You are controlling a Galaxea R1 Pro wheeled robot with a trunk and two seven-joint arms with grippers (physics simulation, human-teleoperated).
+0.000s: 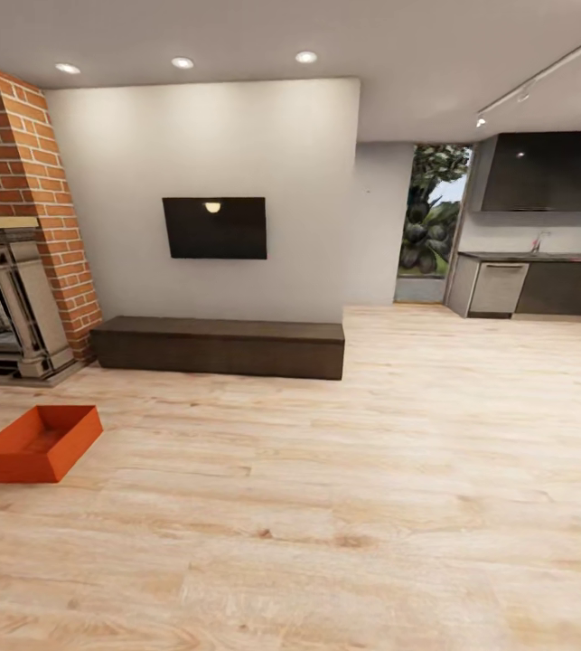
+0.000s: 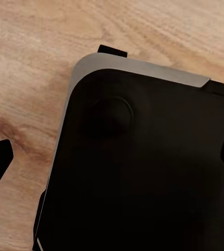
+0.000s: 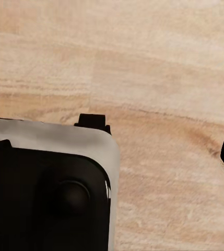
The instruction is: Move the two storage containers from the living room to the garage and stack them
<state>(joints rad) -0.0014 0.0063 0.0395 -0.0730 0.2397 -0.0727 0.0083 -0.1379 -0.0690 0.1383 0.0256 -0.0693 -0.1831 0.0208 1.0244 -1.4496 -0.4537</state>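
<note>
Since I am not yet within reach, one orange bin (image 1: 39,442) sits on the wood floor (image 1: 344,506) near left, by the fireplace (image 1: 10,298); both grippers' jaws are open.

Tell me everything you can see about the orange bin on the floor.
The bin is an orange-red, open-topped rectangular box with thin plain walls, plastic-looking and seemingly empty. It sits upright, flat on the light wood floor, turned at an angle, in front of the brick fireplace. Nothing else touches it.
</note>
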